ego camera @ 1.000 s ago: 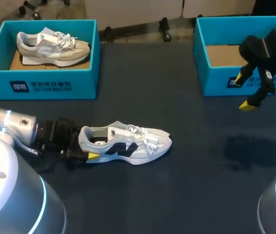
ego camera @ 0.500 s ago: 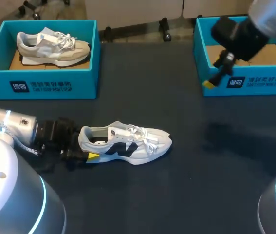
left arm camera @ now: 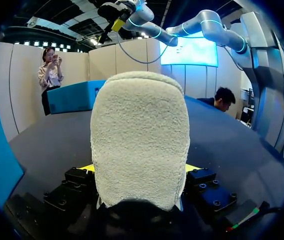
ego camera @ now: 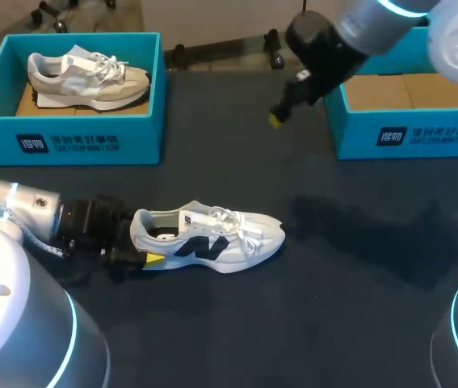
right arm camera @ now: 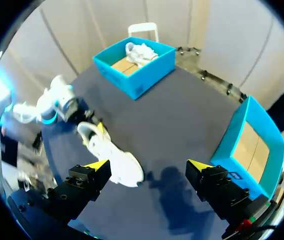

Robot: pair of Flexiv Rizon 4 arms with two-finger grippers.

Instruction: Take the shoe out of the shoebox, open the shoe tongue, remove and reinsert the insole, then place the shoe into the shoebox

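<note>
A white shoe [ego camera: 212, 238] with a dark side mark lies on its sole on the dark table, toe pointing right. My left gripper [ego camera: 142, 246] is shut on its heel. In the left wrist view the padded heel [left arm camera: 139, 135] fills the gap between the yellow fingertips [left arm camera: 89, 168]. My right gripper [ego camera: 281, 113] hangs open and empty high over the table's far middle, left of the empty blue shoebox [ego camera: 406, 133]. The right wrist view looks down between my right gripper's [right arm camera: 147, 167] wide-spread fingers at the shoe [right arm camera: 111, 155] and the empty shoebox [right arm camera: 239, 135].
A second blue shoebox [ego camera: 91, 141] at the far left holds a beige shoe [ego camera: 87, 77]; it also shows in the right wrist view [right arm camera: 136, 60]. The dark tabletop [ego camera: 350, 267] stretches bare to the right of the white shoe.
My right arm has swung left from in front of the empty shoebox to the table's far middle, its gripper still open. The left arm and the white shoe have not moved.
</note>
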